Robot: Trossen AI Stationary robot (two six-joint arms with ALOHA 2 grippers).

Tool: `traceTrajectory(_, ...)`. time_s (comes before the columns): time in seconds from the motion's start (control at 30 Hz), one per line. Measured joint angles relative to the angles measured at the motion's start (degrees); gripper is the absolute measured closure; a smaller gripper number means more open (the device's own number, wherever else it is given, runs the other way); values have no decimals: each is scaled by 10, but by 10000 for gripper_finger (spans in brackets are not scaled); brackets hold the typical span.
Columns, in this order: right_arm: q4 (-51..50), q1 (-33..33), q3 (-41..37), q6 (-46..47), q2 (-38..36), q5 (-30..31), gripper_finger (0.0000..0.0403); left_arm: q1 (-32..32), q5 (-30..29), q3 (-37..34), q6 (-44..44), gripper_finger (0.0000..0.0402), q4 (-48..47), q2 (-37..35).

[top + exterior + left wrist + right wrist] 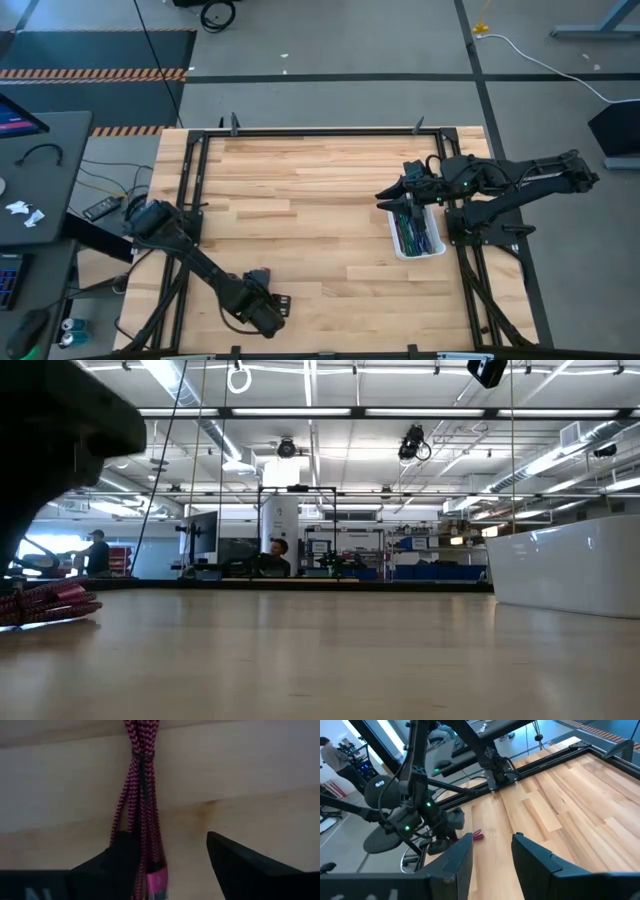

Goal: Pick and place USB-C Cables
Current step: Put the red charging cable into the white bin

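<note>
Magenta braided cable (pixel 139 815) is seen in the left wrist view as a narrow folded bundle, bound by a dark tie near one end. Its long axis runs straight away from the left gripper (pixel 165 865), and its near end, with a pink plug, lies in the gap between the two dark fingers (pixel 240 865), close against one of them. The fingers are spread apart around this end and are not pressed on it. In the high view the left gripper (pixel 262 300) is found at about 7 o'clock on the table, near the front edge. In the low view the same bundle (pixel 45 603) is seen flat on the wood at 9 o'clock.

More cables (pixel 413 228), green and blue, are laid in a white tray (pixel 432 250) at about 3 o'clock on the table, with their long axis from 12 to 6 o'clock. The right gripper (pixel 400 190) is held high above the far end of this tray. In the right wrist view its fingers (pixel 540 862) are spread and nothing is held between them.

The table (pixel 320 200) is made of pale wooden planks inside a black frame. Behind it, a large hall with ceiling lights, shelves and monitors is seen, and a person (pixel 97 552) stands far off at 9 o'clock.
</note>
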Motion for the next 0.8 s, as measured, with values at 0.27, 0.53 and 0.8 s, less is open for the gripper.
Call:
traceTrajectory(0.27, -9, 15, 0, 5, 0, 0, 262, 17, 19, 0, 54, 283, -16, 9)
traceTrajectory(0.53, -14, 43, -48, 38, 0, -19, 262, 17, -30, 23, 109, 381, -48, -26)
traceTrajectory(0.8, 103, 43, -154, 153, 15, -94, 252, 28, -250, 145, 302, 384, -34, -76)
